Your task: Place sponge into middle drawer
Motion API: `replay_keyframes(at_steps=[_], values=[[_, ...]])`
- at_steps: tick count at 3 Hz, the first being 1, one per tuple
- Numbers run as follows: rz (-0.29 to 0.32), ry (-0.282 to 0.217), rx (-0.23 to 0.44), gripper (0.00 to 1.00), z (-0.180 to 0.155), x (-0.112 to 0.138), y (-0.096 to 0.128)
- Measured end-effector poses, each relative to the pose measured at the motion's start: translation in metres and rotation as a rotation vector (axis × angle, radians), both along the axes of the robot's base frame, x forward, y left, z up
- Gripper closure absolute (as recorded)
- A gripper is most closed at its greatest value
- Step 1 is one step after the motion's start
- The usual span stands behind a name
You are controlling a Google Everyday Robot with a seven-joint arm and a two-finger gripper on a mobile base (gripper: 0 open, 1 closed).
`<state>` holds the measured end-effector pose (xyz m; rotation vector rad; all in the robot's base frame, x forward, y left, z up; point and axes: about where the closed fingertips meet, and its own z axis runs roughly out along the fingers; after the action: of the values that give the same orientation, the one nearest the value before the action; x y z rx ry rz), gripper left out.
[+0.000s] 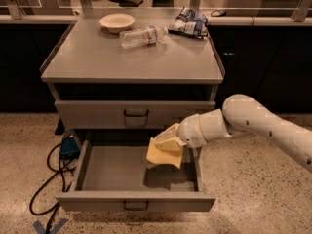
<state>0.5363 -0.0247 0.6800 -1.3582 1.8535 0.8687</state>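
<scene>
Starting nearest the camera, the middle drawer (97,202) is standing pulled out, its grey front with the small dark handle facing forward and a dark shadow lying on the right part of its floor. Over that right half I am holding my gripper (167,143), whose 2 fingers are pinching the sponge (164,158) by its upper edge. The sponge is hanging tilted in the air above the drawer's inside, near the right wall, not touching the drawer floor below it. My arm (253,123) is reaching in from the right edge of the view, rising leftward to a rounded white joint, then sloping down and ending in the wrist just right of the sponge. The upper drawer front (97,115) is sitting closed just behind and above my gripper. To the left, on the speckled floor (243,199), a black cable (46,179) is looping beside a blue object (69,146). Farther back, on the cabinet top (97,62), a plastic bottle (143,36) is lying on its side, a cream bowl (117,21) is sitting behind it to the left, and a blue-and-white bag (189,22) is lying at the back right corner.
</scene>
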Motion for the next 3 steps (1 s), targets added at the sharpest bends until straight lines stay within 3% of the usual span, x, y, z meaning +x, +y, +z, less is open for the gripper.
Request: replay_keyframes(at_steps=[1, 2, 3], values=[[-0.020, 0.000, -0.045, 1.00, -0.009, 0.003, -0.001], [-0.082, -0.036, -0.170, 1.00, -0.048, 0.011, -0.010], [-0.147, -0.089, -0.339, 1.00, -0.091, 0.023, -0.024]])
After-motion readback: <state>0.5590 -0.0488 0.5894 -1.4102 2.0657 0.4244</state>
